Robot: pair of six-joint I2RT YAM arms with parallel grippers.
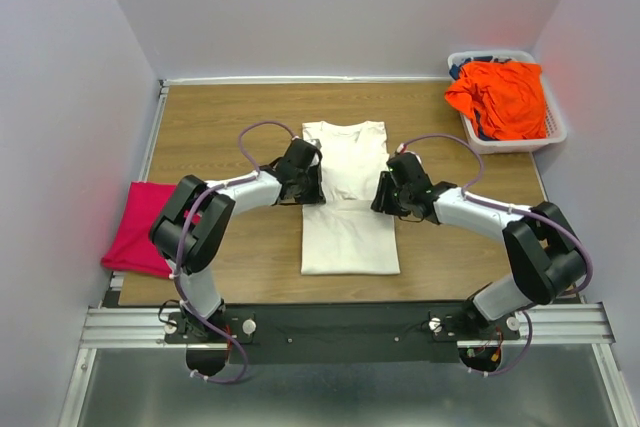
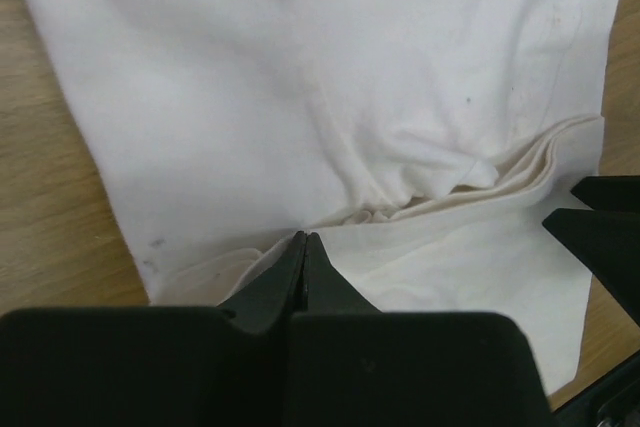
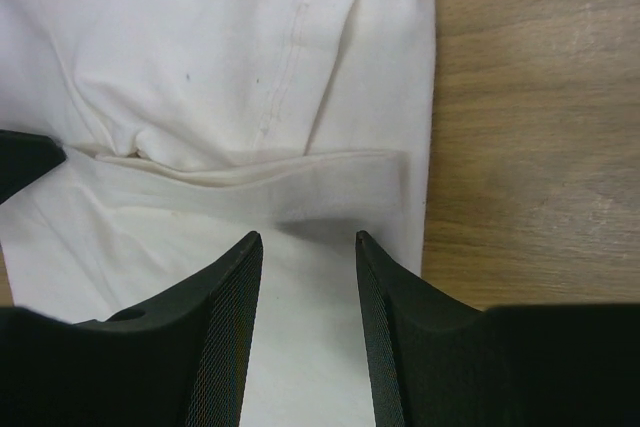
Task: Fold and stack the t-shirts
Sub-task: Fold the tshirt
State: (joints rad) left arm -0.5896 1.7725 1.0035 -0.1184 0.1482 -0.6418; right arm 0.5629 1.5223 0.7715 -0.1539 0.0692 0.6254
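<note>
The cream-white t-shirt (image 1: 345,217) lies flat mid-table, folded into a long strip, with a layered cross fold at its middle (image 2: 470,182). My left gripper (image 1: 312,187) is on the shirt's left edge at that fold. Its jaws (image 2: 305,239) are shut, with creases of white cloth gathered at the tips. My right gripper (image 1: 386,197) is over the shirt's right edge (image 3: 415,177), open and empty (image 3: 308,237), just above the cloth. The magenta-pink t-shirt (image 1: 140,227) lies folded at the table's left edge. The orange t-shirt (image 1: 500,97) is crumpled in the basket.
The white lattice basket (image 1: 555,132) stands at the back right corner, with dark blue cloth under the orange shirt. Bare wooden table (image 1: 220,127) surrounds the white shirt. Grey walls close in on the left, back and right.
</note>
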